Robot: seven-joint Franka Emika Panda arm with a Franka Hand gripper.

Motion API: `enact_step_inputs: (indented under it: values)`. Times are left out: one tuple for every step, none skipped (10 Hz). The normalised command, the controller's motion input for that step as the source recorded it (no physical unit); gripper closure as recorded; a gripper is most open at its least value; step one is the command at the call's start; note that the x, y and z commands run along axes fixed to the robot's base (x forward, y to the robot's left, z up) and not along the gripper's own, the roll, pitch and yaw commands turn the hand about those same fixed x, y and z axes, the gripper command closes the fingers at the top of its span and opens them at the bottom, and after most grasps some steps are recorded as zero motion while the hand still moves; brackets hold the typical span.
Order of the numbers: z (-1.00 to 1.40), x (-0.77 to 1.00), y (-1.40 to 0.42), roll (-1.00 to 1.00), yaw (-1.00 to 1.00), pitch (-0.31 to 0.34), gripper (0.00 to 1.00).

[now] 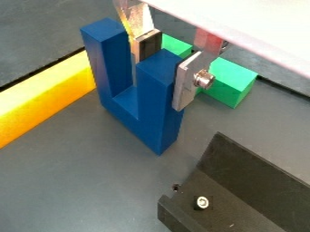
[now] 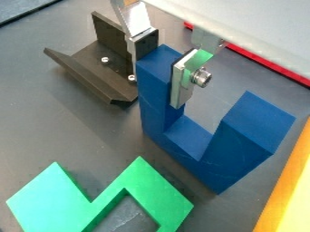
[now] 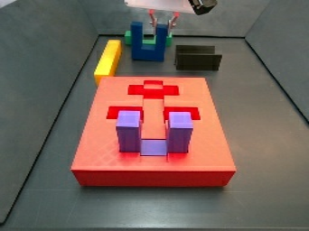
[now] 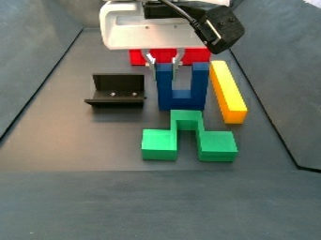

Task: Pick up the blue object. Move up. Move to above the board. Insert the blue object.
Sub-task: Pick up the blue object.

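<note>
The blue object (image 1: 136,100) is a dark blue U-shaped block standing upright on the dark floor, prongs up. It also shows in a wrist view (image 2: 200,127) and in both side views (image 3: 146,47) (image 4: 182,92). My gripper (image 1: 166,62) straddles one prong, with one finger in the slot between the prongs and the silver plate of the other against the prong's outer face. The gripper (image 4: 164,64) looks shut on that prong. The board (image 3: 151,126), a large red slab, lies apart from the block and holds a purple U-shaped block (image 3: 154,132) in a recess.
A green block (image 4: 189,137) lies on the floor beside the blue object. A yellow bar (image 4: 228,90) lies along one side. The dark fixture (image 4: 119,91) stands on the other side, close to the gripper's finger (image 2: 143,43).
</note>
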Motion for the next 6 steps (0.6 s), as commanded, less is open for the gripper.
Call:
enact_step_inputs:
  values:
    - [0.0,0.0,0.0,0.0,0.0,0.0,1.0]
    - [0.0,0.0,0.0,0.0,0.0,0.0,1.0]
    - [0.0,0.0,0.0,0.0,0.0,0.0,1.0]
    - [0.0,0.0,0.0,0.0,0.0,0.0,1.0]
    - [0.0,0.0,0.0,0.0,0.0,0.0,1.0]
    - [0.0,0.0,0.0,0.0,0.0,0.0,1.0]
